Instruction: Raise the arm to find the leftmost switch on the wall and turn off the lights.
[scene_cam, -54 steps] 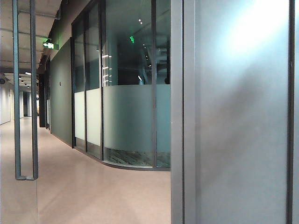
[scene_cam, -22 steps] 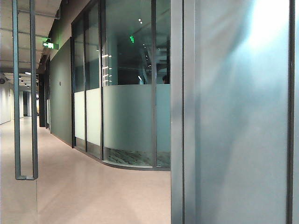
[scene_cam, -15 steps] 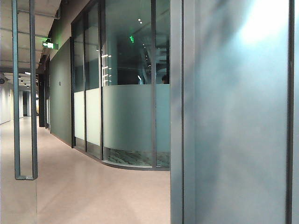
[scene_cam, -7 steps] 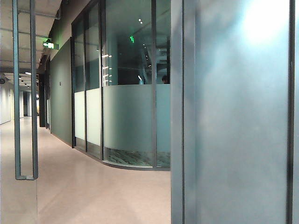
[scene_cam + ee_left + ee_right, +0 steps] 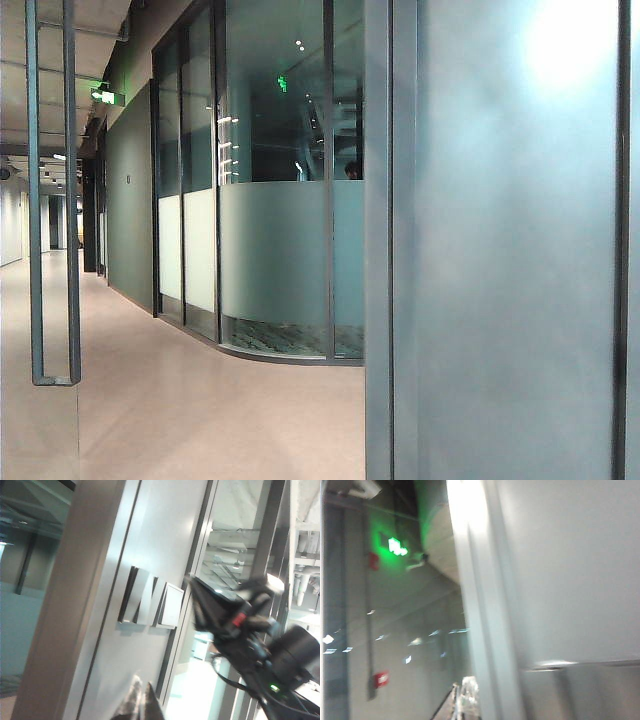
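**Both arms raised at the wall panel; switches seen from the left wrist only**

Exterior view, left to right: a vertical door handle point(image 5: 53, 200) at far left; a green exit sign point(image 5: 104, 97) in the upper left; a beige corridor floor point(image 5: 200, 400) running back; a curved, half-frosted glass partition point(image 5: 275, 260) at centre; a grey metal post point(image 5: 380, 240) right of centre; a pale grey wall panel point(image 5: 515, 260) filling the right, with a bright glare patch at its upper right; neither arm nor gripper shows in this view.

Left wrist view: a wide grey frame strip at the frame's left; then the pale panel carrying a row of wall switches point(image 5: 150, 604), seen obliquely, mid-frame; the leftmost switch cannot be picked out with certainty at this angle; left gripper point(image 5: 140, 700) shows only as blurred fingertips at the bottom centre, lying close together, apart from the switches; fully closed or not, I cannot tell; a dark, blurred arm with cabling point(image 5: 250, 630) at right, near the switch row.

Right wrist view: a green glow from an exit sign at upper left; right gripper point(image 5: 462, 700) at bottom centre, blurred, state unreadable; pale wall surface at right; no switch visible here.
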